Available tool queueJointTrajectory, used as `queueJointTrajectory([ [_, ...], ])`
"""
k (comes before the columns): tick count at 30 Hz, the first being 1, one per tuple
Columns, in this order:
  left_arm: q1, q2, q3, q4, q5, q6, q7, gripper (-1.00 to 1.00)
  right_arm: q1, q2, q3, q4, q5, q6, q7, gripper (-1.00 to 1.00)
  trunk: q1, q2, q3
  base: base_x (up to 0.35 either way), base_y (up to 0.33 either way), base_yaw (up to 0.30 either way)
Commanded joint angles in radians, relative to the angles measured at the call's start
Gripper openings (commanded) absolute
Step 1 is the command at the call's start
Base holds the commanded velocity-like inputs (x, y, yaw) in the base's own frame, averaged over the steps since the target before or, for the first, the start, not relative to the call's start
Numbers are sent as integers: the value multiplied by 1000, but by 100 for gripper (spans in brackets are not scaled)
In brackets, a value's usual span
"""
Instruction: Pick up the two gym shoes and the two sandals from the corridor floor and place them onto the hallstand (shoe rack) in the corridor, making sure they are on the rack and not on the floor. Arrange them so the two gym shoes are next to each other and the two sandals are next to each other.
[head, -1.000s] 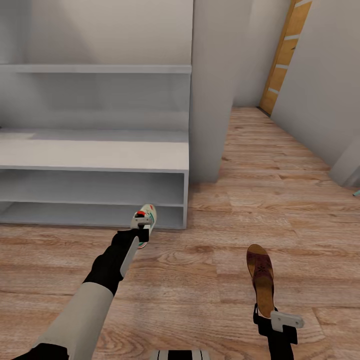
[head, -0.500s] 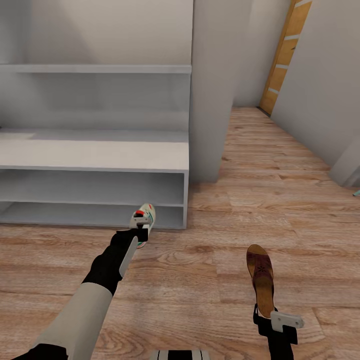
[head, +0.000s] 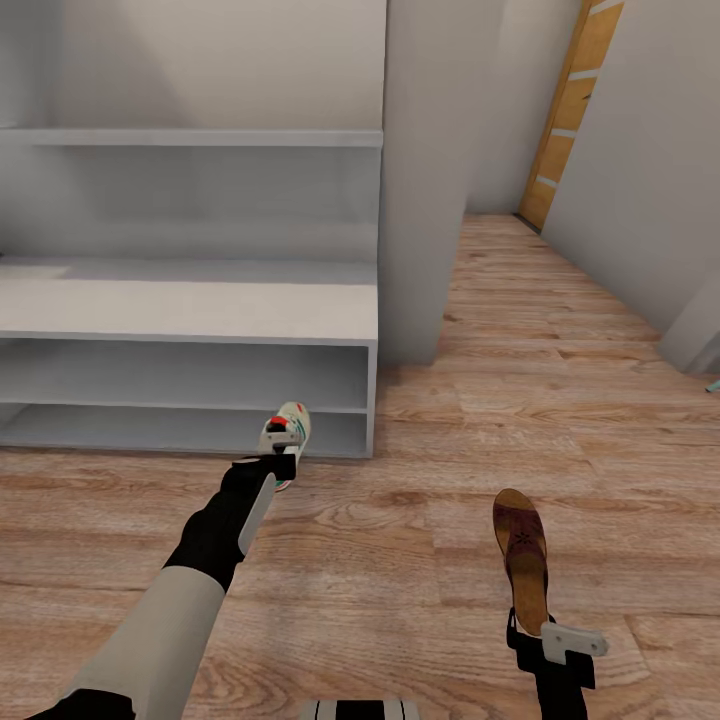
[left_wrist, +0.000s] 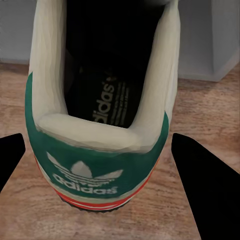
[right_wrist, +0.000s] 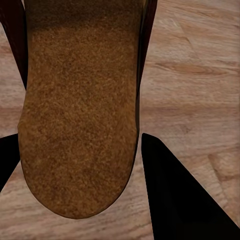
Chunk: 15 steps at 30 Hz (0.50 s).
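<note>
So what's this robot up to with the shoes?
It is tidying shoes onto a rack. Its left hand grips a sneaker by the heel, holding it in front of the rack's lowest shelf. Its right hand grips a sandal by the heel, over the wooden floor to the right of the rack. Neither shoe is on the rack yet.
</note>
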Motion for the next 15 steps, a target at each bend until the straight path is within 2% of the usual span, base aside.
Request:
queueJointTrajectory([
  [1,0,0,0,0,0,-1,1,-100,0,0,0,0,-3,-2,1,-100,0,0,0,0,0,0],
  [15,3,1,0,0,0,-30,0,-100,0,0,0,2,-3,-2,1,-100,0,0,0,0,0,0],
])
